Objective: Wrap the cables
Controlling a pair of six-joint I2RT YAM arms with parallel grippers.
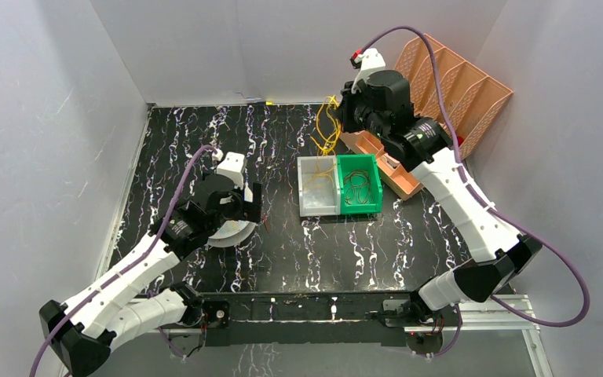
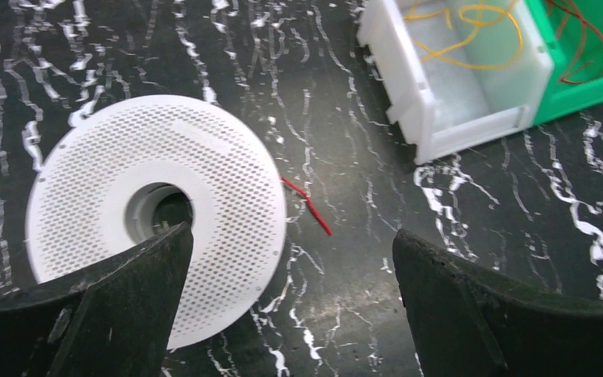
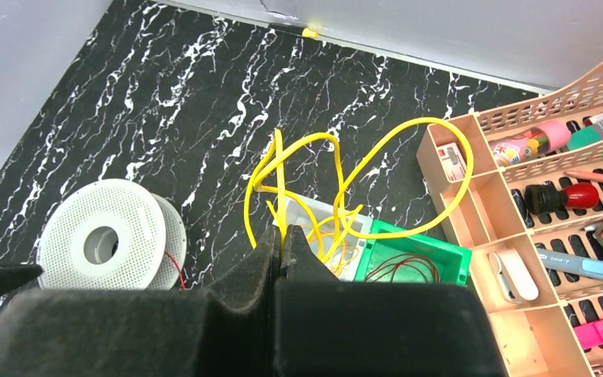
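Observation:
Thin yellow cables (image 3: 280, 169) hang in loose loops from my right gripper (image 3: 283, 232), which is shut on them above the white bin (image 3: 314, 210). More yellow cable lies coiled in that bin (image 2: 471, 129). In the top view the bundle of cables (image 1: 327, 126) dangles left of the right gripper (image 1: 345, 118), over the back of the table. A white perforated spool (image 2: 126, 157) lies flat on the black marble table. My left gripper (image 2: 290, 236) stands open well above the spool's right edge, holding nothing. The top view shows the left gripper (image 1: 253, 206) partly covering the spool (image 1: 232, 230).
A green bin (image 1: 359, 208) with thin dark reddish wires (image 1: 359, 187) adjoins the white bin (image 1: 318, 210). A short red wire (image 2: 308, 206) lies beside the spool. A peach desk organizer (image 1: 455, 86) and tray with pens (image 3: 518, 204) fill the back right. Walls enclose three sides.

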